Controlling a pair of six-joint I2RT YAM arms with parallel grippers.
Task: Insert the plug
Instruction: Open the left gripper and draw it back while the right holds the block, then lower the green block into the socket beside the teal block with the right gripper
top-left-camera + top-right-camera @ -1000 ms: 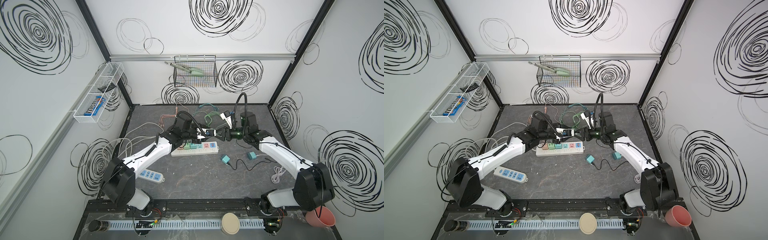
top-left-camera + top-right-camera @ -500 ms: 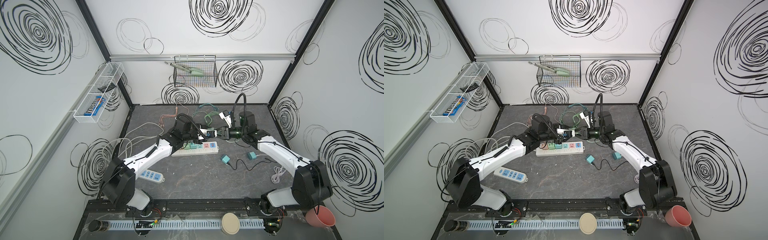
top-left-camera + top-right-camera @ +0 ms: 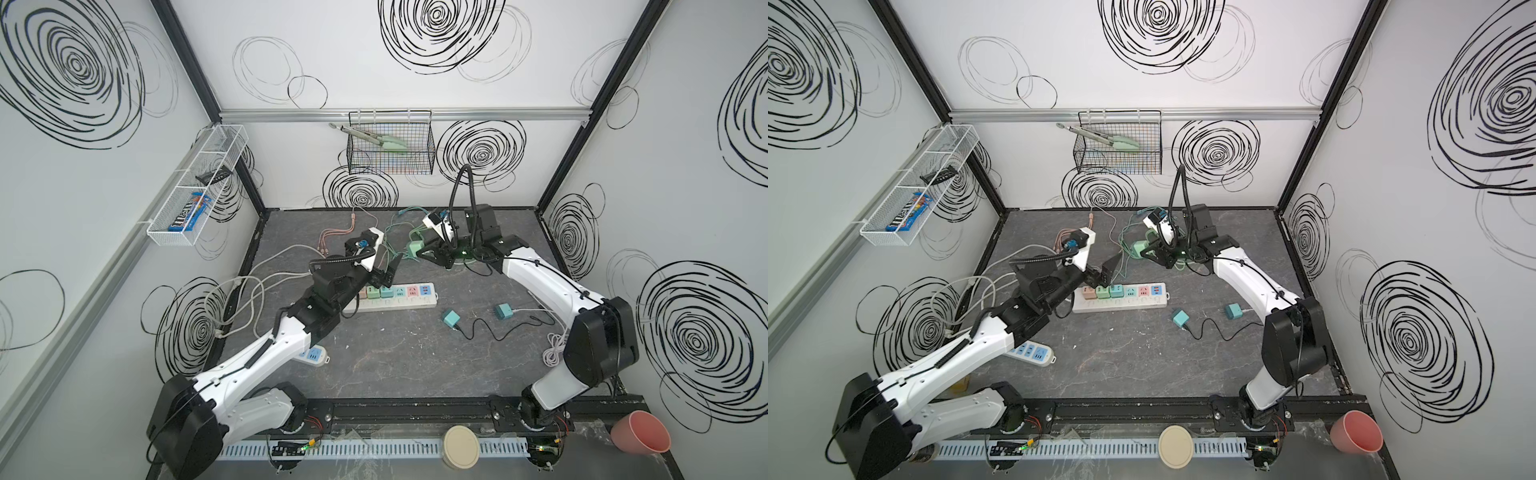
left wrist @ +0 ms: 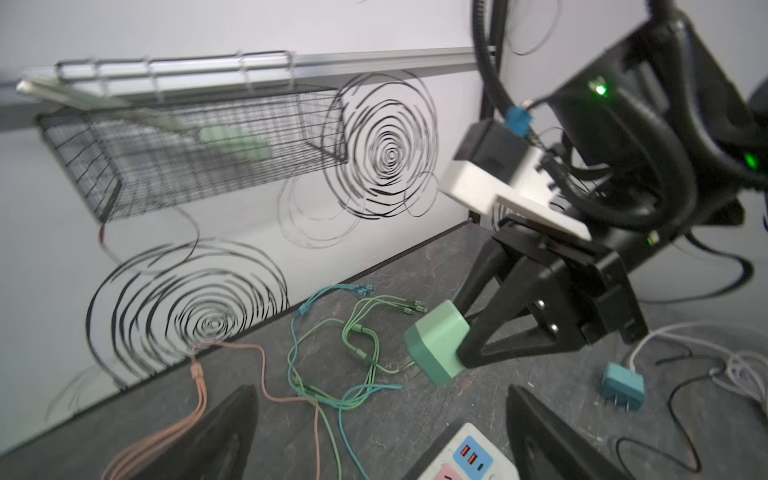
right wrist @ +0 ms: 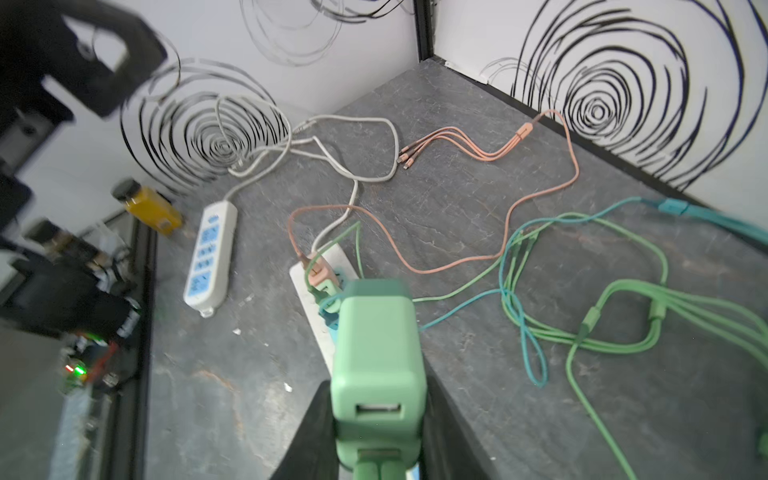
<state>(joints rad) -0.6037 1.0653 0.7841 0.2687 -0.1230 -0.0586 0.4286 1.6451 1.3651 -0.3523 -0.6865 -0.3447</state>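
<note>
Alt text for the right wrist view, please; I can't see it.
The right claw grips a green charger, its USB port facing the camera. Beyond it on the dark table lie a white strip with chargers plugged in, a second strip, and loose pink, green and teal cables.

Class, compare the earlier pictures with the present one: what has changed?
The left hand opened and let go of the green plug; the right hand closed on it and now holds it alone. The power strip and the loose blue plugs stayed put.
</note>
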